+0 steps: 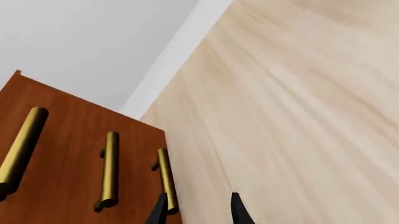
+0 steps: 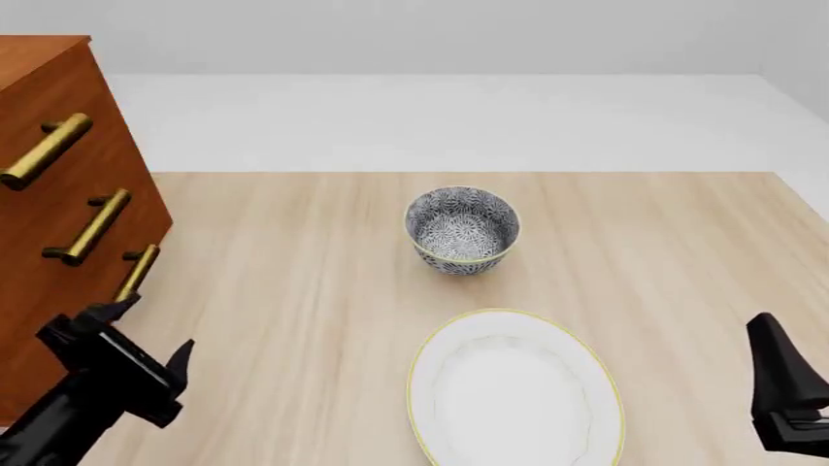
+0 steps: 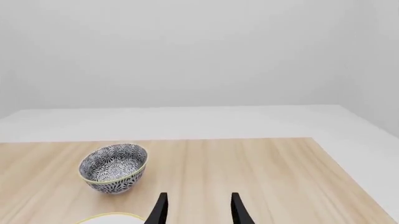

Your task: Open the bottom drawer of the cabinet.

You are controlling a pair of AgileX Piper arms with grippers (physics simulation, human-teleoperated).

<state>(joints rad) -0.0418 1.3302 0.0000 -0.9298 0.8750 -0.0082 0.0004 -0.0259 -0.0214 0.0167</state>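
Bottom drawer [image 2: 111,301] sits shut at nine o'clock on the bench [image 2: 311,291], lowest of three in the cabinet [image 2: 52,116], and its brass handle [image 2: 136,272] is the prize. Left end effector [image 2: 143,335] hovers just below and in front of that bar, fingers spread wide and holding nothing. From the left wrist, one fingertip lines up over the lowest handle [image 1: 166,179] while the other sits off to the side over bare wood, so the bar is not yet between the pads; whether that near finger touches it I cannot tell.

Judgement call for a clean grab: slide across until the bar runs through the middle of the gap, keep the fingers square to it, push in far enough to get behind the brass, then close and pull straight out along the drawer's travel, toward three o'clock. An angled pull could bind it or slip the grip. Watch the middle handle [image 2: 88,228] close above, too.

Right end effector [image 3: 196,207] waits at five o'clock, parted to a moderate gap and empty, facing the patterned bowl [image 2: 463,230] at centre. White plate [image 2: 514,388] lies at six o'clock, well apart from the cabinet
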